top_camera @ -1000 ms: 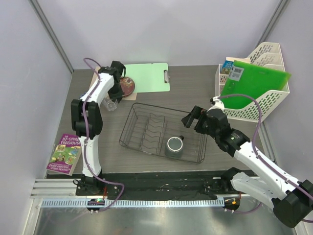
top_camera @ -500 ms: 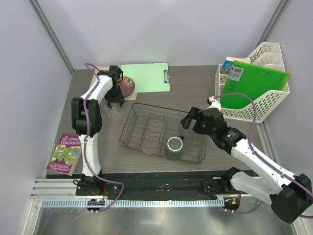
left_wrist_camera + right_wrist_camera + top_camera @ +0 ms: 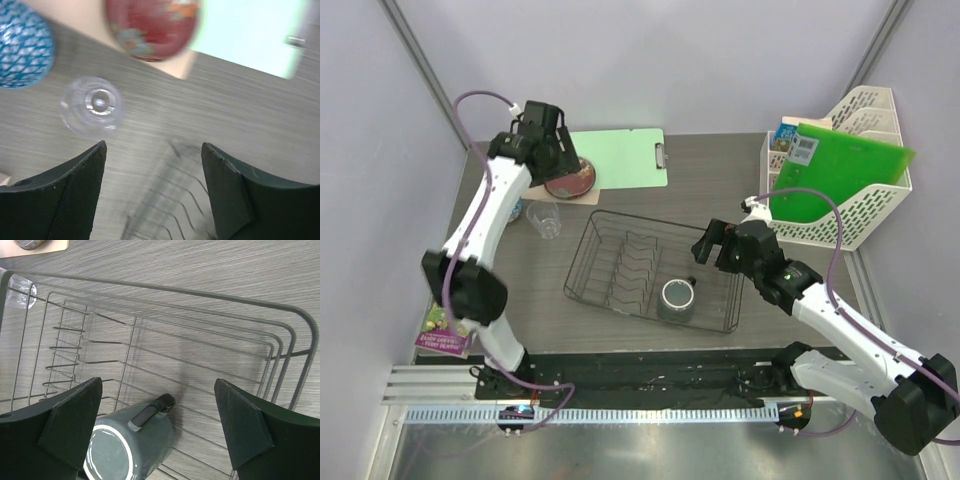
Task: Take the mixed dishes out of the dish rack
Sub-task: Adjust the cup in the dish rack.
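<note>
The dark wire dish rack (image 3: 620, 262) lies mid-table, and only a grey mug (image 3: 677, 300) stands in it. My right gripper (image 3: 159, 382) hangs open just above the mug (image 3: 130, 450), its handle between the fingers' line and below them. The left gripper (image 3: 154, 146) is open and empty, raised over the table's far left. Below it stand a clear glass cup (image 3: 92, 105), a blue patterned bowl (image 3: 22, 45) and a red floral plate (image 3: 152, 25), all on the table outside the rack (image 3: 175, 200).
A pale green clipboard (image 3: 620, 158) lies at the back beside the plate (image 3: 570, 178). A white mesh file holder (image 3: 865, 205) with a green folder stands at the right. A book (image 3: 442, 330) lies at the front left, partly behind the left arm.
My left gripper has opened, let go of the glass cup on the table left of the rack and lifted away towards the back. The right gripper has barely shifted.
</note>
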